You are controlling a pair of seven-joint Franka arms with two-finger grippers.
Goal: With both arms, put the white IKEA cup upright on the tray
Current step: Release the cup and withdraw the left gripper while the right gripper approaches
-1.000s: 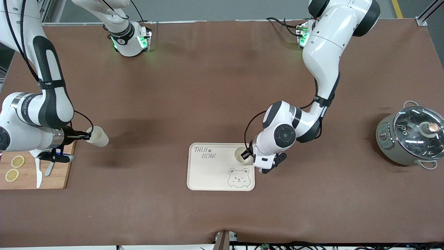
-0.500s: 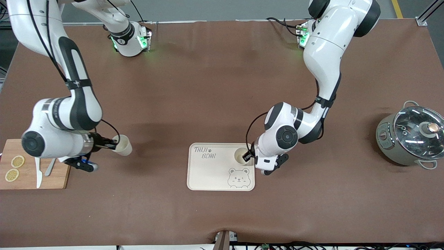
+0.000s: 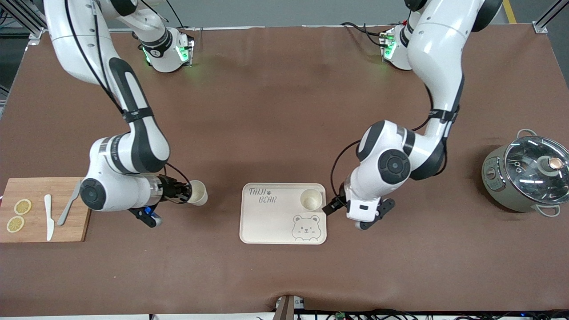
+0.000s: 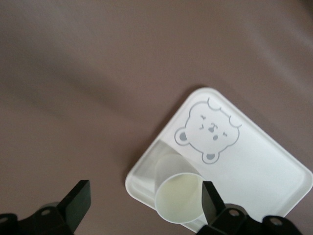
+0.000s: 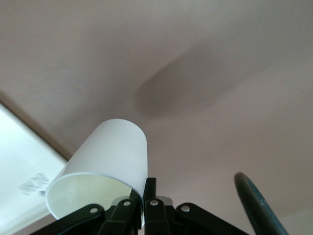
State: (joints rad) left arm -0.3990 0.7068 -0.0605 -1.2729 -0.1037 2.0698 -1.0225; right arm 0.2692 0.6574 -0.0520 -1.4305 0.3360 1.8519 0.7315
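Note:
A white cup [image 3: 311,199] stands upright on the cream bear tray [image 3: 266,222], in the corner toward the left arm's end. My left gripper [image 3: 332,207] is open and empty just off that tray edge. In the left wrist view the cup [image 4: 178,196] sits on the tray [image 4: 264,166], and the gripper [image 4: 144,203] has its jaws wide apart. My right gripper [image 3: 186,192] is shut on the rim of a second white cup [image 3: 198,192]. It holds that cup mouth up, somewhat tilted, over the table between the cutting board and the tray. The right wrist view shows this cup [image 5: 110,161], the gripper [image 5: 146,196] and a tray corner [image 5: 19,156].
A wooden cutting board [image 3: 71,231] with two lemon slices [image 3: 22,206], a white knife [image 3: 48,217] and a grey knife lies at the right arm's end. A grey pot with a glass lid [image 3: 531,173] stands at the left arm's end.
My right arm has carried its cup from beside the cutting board toward the tray. My left gripper has let go of the cup on the tray and drawn back off the tray edge.

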